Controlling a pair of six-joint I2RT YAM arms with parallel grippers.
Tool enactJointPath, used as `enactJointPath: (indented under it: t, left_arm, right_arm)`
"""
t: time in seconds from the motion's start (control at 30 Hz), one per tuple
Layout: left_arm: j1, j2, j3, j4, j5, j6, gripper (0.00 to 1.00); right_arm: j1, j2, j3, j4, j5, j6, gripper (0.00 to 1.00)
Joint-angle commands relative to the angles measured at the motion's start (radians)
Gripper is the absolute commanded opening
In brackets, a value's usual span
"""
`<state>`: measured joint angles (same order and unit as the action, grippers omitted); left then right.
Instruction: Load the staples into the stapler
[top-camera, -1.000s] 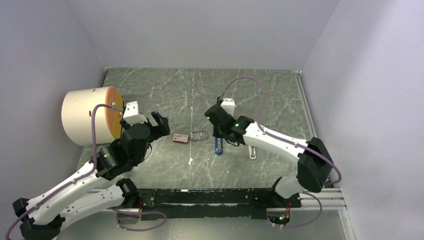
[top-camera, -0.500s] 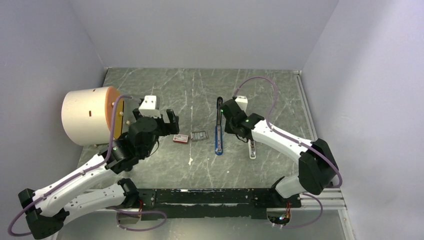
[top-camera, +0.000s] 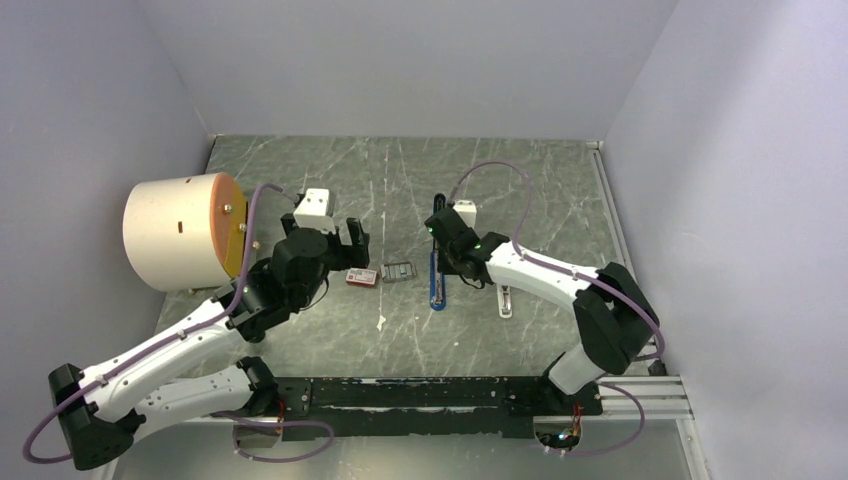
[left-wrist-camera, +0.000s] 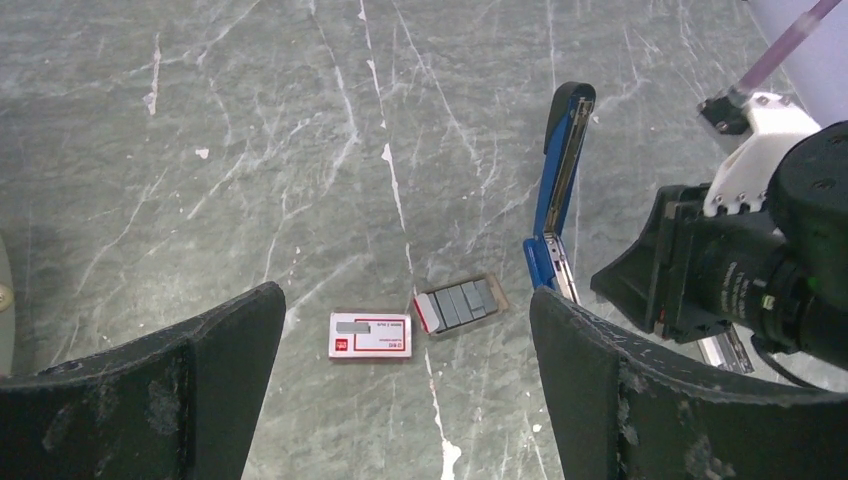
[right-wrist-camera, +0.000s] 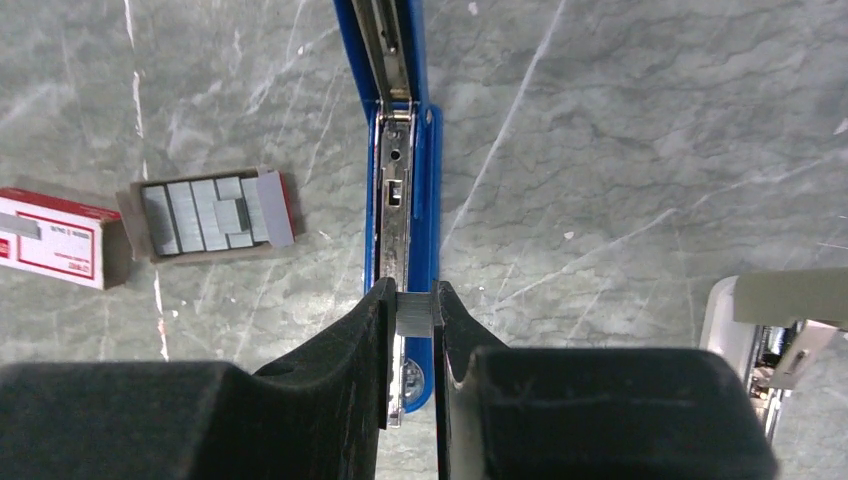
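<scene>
Swinging inward, the left claw (top-camera: 347, 238) now hovers wide open left of the stapler (right-wrist-camera: 398, 215), which lies hinged open on the bench (top-camera: 520, 190), and the right claw (right-wrist-camera: 410, 300) has come back over it. That claw pinches a short strip of staples (right-wrist-camera: 414, 318) just above the stapler's channel, while the other strips sit in their tray (right-wrist-camera: 128, 215) left of the stapler. Fetching looks done; seating the strip and closing the stapler remain.

Top external: high at the near edge, looking down on the whole table (top-camera: 540, 190).
Left wrist: raised, tilted down toward mid-table, probably mid-distance.
Right wrist: close, straight down.
Shared: stapler (right-wrist-camera: 405, 200), staples (right-wrist-camera: 200, 215).
</scene>
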<state>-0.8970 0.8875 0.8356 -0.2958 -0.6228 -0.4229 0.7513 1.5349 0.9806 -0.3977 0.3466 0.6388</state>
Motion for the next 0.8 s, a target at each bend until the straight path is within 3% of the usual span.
enactJointPath:
  t: [0.0,0.77]
  left_arm:
    - [0.012,0.007,-0.012,0.032,-0.028,-0.028,0.97]
    - [0.015,0.014,-0.030,0.029,-0.028,-0.056,0.97]
  right_arm:
    - [0.022,0.032,0.025,0.026,0.012,-0.010,0.20]
    - [0.085,0.088,-0.002,0.121,0.112,-0.046,0.18]
